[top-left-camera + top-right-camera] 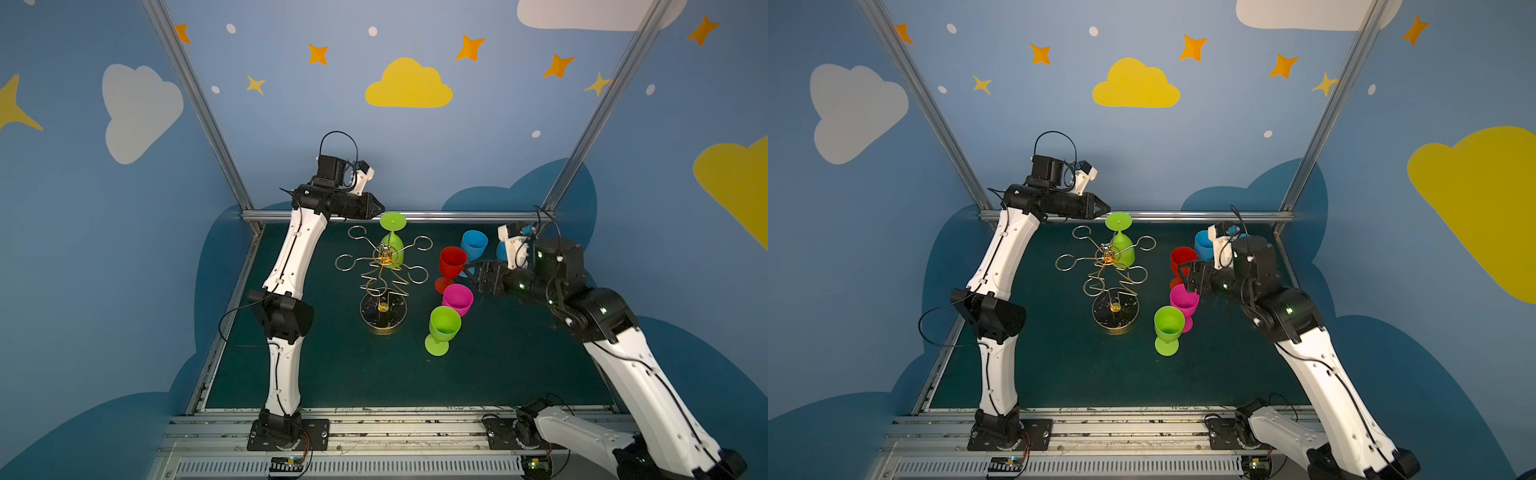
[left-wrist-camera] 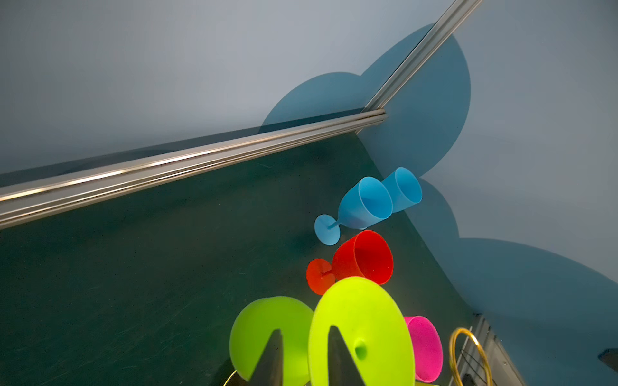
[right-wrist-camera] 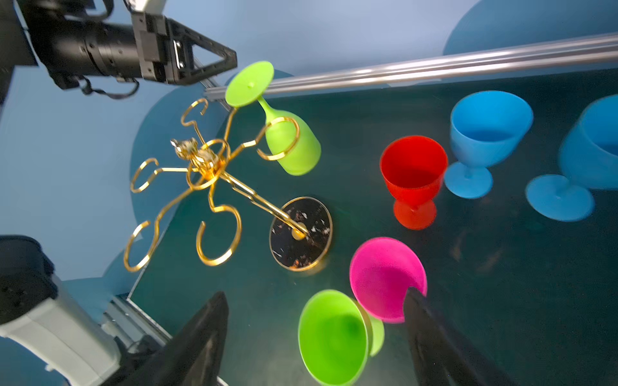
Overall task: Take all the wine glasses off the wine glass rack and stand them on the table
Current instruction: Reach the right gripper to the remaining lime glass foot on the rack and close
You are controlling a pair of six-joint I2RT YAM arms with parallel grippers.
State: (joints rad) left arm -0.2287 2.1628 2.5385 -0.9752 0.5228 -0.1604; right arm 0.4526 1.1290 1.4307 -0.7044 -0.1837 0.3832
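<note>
The gold wire wine glass rack [image 1: 386, 254] [image 1: 1106, 254] [image 3: 204, 163] stands mid-table on a round dark base [image 3: 301, 234]. One lime green wine glass [image 1: 392, 246] [image 1: 1122, 250] [image 3: 296, 147] hangs upside down from a far arm, its foot [image 2: 368, 317] up. My left gripper [image 1: 381, 206] [image 1: 1106, 206] [image 2: 306, 331] hovers just beside that foot, jaws a little apart and holding nothing. My right gripper [image 1: 467, 274] [image 1: 1185, 278] [image 3: 316, 294] stands wide open and empty to the right of the rack.
Several glasses stand upright right of the rack: red [image 1: 452, 259], two blue [image 1: 473, 245], pink [image 1: 457, 299] and lime green [image 1: 444, 326]. The pink and green ones sit just under my right gripper. A metal rail [image 1: 457, 216] lines the back edge.
</note>
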